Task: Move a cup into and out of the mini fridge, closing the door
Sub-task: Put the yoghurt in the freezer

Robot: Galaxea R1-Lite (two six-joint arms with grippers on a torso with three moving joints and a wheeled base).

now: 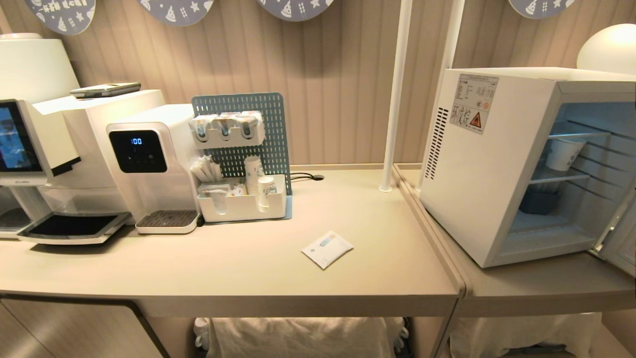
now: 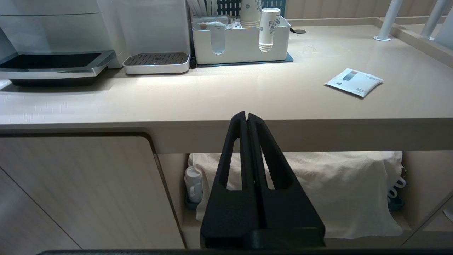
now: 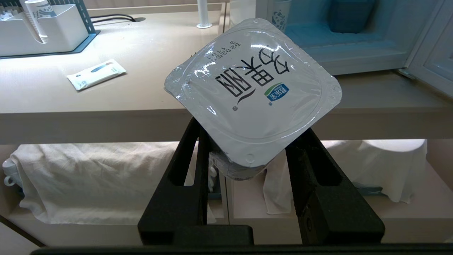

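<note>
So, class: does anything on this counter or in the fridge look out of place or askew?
A white sachet lies loose and skewed mid-counter, away from the organiser tray. The mini fridge stands open, its door swung wide.

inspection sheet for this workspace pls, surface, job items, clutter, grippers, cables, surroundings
surface: beige counter, bare front area.
job's things: cup clamped in right gripper, foil lid facing the camera; mini fridge on the side counter, door swung open, paper cup on its upper shelf.
clutter: sachet lying flat; white organizer with paper cups; water dispenser; coffee machine.
grippers: left gripper shut, empty, below the counter's front edge; right shut on the cup.
cables: black cable at a counter grommet.
surroundings: cloth-covered items under the counter; pegboard; white poles.
</note>
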